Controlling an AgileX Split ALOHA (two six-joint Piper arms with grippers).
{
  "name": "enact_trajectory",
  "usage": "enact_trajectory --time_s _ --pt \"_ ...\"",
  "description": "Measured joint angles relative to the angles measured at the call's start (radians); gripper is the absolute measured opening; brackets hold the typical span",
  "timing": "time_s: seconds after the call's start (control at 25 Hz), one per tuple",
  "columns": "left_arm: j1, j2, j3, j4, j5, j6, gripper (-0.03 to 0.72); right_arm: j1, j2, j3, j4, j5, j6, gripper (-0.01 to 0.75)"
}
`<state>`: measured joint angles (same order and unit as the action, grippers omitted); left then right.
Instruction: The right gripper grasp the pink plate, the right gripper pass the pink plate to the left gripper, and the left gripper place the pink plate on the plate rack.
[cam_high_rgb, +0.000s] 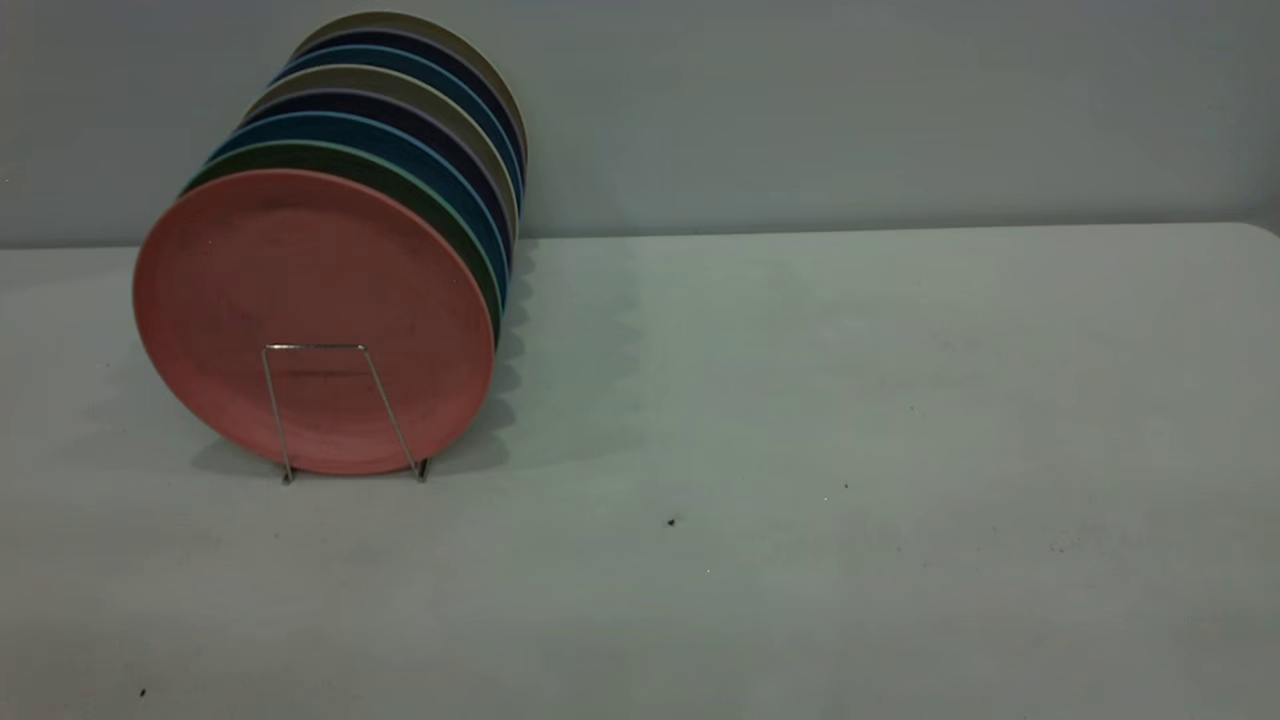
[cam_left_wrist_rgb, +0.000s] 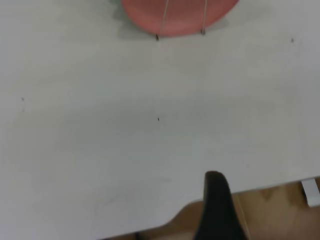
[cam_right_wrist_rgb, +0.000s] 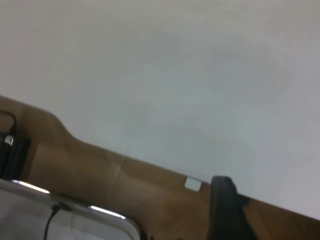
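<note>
Standing finished: pink plate racked, both arms back

Resting across most of every view is the pale table (cam_high_rgb: 820, 420), bare apart from a few dark specks. At its left in the exterior view stands a row of upright plates (cam_high_rgb: 420, 130); I count about eight, though the far ones overlap and the tally is uncertain. The pink plate (cam_high_rgb: 310, 310) is the front one, on edge and leaning against a green plate (cam_high_rgb: 440, 215), with one wire loop of the plate rack (cam_high_rgb: 330, 410) in front of it.

By my judgement the placing step is already done, and nothing further seems called for beyond keeping both arms clear of the rack.

Neither arm shows in the exterior view. Only a single dark finger of the left claw (cam_left_wrist_rgb: 217, 210) shows, at the near table edge well apart from the plate; whether it is open I cannot tell. It holds nothing visible. The right claw (cam_right_wrist_rgb: 227, 210) likewise shows one finger, so I cannot tell its opening either.
</note>
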<state>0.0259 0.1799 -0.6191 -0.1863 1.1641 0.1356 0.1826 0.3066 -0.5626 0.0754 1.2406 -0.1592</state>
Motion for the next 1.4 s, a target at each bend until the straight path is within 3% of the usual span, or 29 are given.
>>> enact_trajectory --time_s 0.24,0.68,1.4 --pt "0.000 -0.129 0.092 0.026 -0.001 0.001 0.541 0.000 -0.075 0.047 0.025 -0.021 -0.003 0.460" --pt "0.000 -0.143 0.131 0.101 -0.024 0.019 0.541 0.000 -0.078 0.090 0.025 -0.107 -0.004 0.455" --pt "0.000 -0.143 0.131 0.024 -0.026 0.019 0.541 0.000 -0.079 0.090 0.025 -0.108 -0.004 0.328"
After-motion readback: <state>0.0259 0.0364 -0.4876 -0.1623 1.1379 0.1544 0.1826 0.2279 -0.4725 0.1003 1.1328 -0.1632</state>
